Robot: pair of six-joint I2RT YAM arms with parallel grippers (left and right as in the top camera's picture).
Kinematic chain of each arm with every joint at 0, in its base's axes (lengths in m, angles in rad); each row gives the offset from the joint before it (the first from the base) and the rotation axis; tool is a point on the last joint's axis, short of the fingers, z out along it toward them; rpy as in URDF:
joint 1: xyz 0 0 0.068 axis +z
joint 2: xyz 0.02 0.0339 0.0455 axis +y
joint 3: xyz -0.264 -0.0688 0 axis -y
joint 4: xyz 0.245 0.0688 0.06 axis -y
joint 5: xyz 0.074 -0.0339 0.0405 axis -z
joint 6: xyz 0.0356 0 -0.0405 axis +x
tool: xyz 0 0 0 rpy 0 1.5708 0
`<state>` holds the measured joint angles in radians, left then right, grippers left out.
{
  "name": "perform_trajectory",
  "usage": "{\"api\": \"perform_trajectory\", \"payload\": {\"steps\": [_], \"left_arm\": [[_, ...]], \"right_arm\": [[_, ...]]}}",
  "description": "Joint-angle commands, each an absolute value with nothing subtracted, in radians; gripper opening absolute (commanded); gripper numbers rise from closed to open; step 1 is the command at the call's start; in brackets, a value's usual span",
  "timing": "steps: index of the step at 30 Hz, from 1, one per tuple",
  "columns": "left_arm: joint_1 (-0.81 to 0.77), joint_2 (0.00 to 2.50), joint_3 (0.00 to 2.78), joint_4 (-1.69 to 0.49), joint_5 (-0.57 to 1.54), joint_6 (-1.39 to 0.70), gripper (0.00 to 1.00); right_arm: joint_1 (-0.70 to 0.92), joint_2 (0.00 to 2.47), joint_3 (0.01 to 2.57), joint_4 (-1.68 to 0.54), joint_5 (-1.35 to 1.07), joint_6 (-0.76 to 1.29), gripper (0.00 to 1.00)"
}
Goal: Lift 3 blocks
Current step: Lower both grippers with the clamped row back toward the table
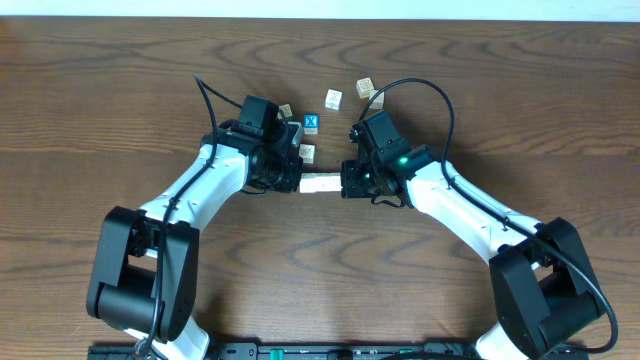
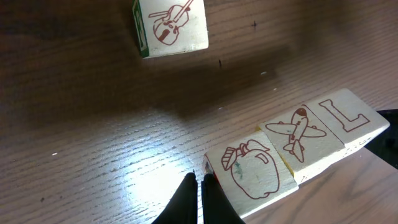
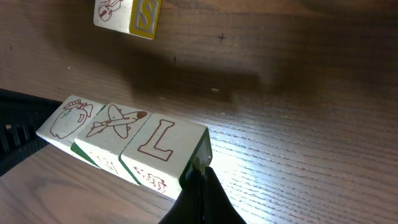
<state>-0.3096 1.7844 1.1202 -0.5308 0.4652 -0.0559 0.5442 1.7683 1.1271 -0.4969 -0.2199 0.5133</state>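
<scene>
Left gripper [image 2: 198, 183]: fingers pressed together, tips butted against the apple end of the row, nothing between them
Right gripper [image 3: 200, 179]: fingers pressed together too, tips butted against the L end of the row, nothing between them
Table [image 1: 100, 100]: dark wood, bears every loose cube
Row [image 1: 320, 183]: three blocks end to end, squeezed between the two grippers; it lies on the bases' side of the blue cube [image 1: 311, 123], near it, with one pale cube between
Done: three blocks are in one line and clamped from both ends; in both wrist views the row's shadow falls apart from it, so I judge it off the wood, though the overhead view does not settle that
Left: if it is up, only to keep the squeeze level; if not, the raise itself; a slack end would likely drop the middle block
Arms: two
Grippers: two, one at each end of the row
Blocks in the row: three, namely apple block [image 2: 255, 173], plane block [image 2: 300, 134], L block [image 2: 351, 115]
Loose cubes: six overhead, namely the blue cube, a pale cube [image 1: 307, 152] just on its bases' side, one [image 1: 286, 110] just to its left, one [image 1: 333, 99] just beyond it to the right, two [image 1: 365, 88] farther right again
</scene>
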Motion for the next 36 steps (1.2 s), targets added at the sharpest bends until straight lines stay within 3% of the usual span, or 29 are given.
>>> {"api": "perform_trajectory", "payload": {"steps": [1, 36], "left_arm": [[-0.373, 1.798, 1.116, -0.517, 0.647, -0.059, 0.07], [-0.426, 1.871, 1.116, -0.476, 0.646, -0.07, 0.07]], "right_arm": [[0.571, 1.77, 1.178, -0.453, -0.392, 0.507, 0.01], [0.585, 1.835, 1.178, -0.427, -0.397, 0.495, 0.01]]}}
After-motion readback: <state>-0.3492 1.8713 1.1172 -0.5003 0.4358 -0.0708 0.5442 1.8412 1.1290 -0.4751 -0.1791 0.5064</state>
